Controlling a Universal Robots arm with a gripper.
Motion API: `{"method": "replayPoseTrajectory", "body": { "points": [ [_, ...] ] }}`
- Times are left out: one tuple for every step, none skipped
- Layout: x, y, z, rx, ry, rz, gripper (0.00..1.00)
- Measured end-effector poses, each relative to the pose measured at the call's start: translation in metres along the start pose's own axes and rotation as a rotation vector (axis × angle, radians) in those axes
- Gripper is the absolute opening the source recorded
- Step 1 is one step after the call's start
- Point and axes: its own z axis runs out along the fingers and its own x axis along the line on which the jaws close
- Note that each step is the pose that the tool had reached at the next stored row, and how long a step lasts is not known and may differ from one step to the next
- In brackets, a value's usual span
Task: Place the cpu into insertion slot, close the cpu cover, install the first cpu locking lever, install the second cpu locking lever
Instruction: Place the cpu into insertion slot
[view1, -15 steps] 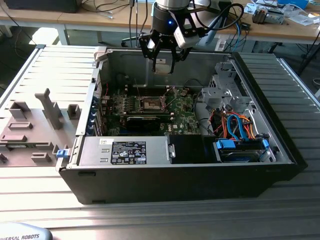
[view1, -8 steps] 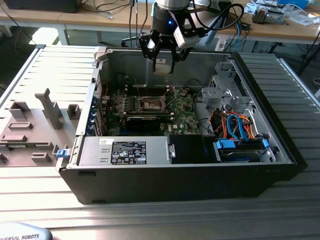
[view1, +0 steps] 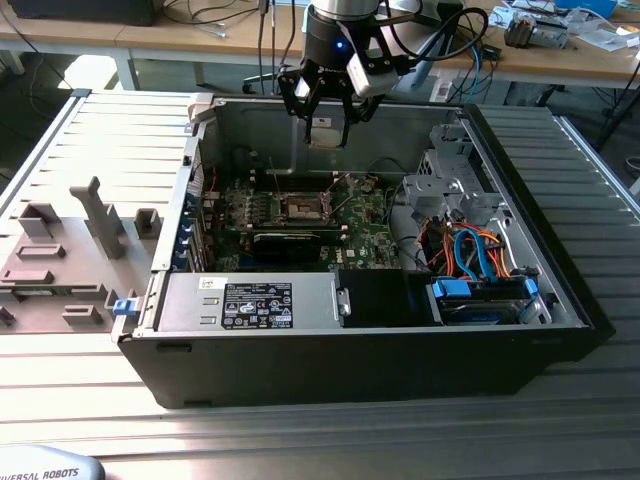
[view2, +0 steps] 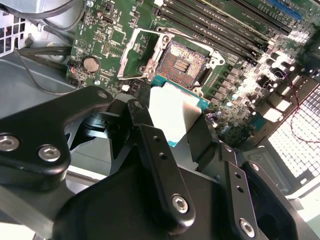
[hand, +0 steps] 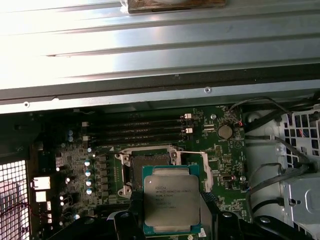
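My gripper (view1: 325, 122) hangs over the open computer case, shut on the cpu (view1: 325, 132), a flat square chip with a silver-grey top. In both wrist views the cpu (hand: 171, 199) (view2: 172, 111) sits between the black fingers (view2: 150, 145), well above the motherboard. The insertion slot (view1: 303, 207) (view2: 183, 62) lies open below it, its dark contact field bare. In the first wrist view the cpu hides part of the insertion slot (hand: 145, 159). The cpu cover (view2: 142, 52) (hand: 206, 172) stands swung up beside the slot. Thin lever wires (view1: 273, 178) rise next to it.
The case walls (view1: 560, 230) surround the green motherboard (view1: 365, 235). A silver power supply (view1: 250, 300) and a drive bay with blue and orange cables (view1: 480, 265) fill the front. A long black bar (view1: 290, 241) lies just in front of the slot. Grey fixtures (view1: 100, 215) stand outside on the exterior view's left.
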Motion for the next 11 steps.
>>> {"method": "replayPoseTrajectory", "body": {
  "points": [
    [0.0, 0.0, 0.0, 0.0, 0.0, 0.001, 0.54],
    [0.0, 0.0, 0.0, 0.0, -0.0001, 0.002, 0.54],
    [0.0, 0.0, 0.0, -0.0001, -0.0002, 0.003, 0.54],
    [0.0, 0.0, 0.0, -0.0001, -0.0001, 0.004, 0.54],
    [0.0, 0.0, 0.0, -0.0001, -0.0002, 0.005, 0.54],
    [0.0, 0.0, 0.0, -0.0001, -0.0002, 0.006, 0.54],
    [0.0, 0.0, 0.0, -0.0001, -0.0002, 0.007, 0.54],
    [0.0, 0.0, 0.0001, -0.0002, -0.0003, 0.008, 0.54],
    [0.0, 0.0, 0.0001, -0.0002, -0.0003, 0.009, 0.54],
    [0.0, 0.0, 0.0001, -0.0002, -0.0003, 0.01, 0.54],
    [0.0, 0.0, 0.0001, -0.0002, -0.0004, 0.01, 0.54]
  ]
}}
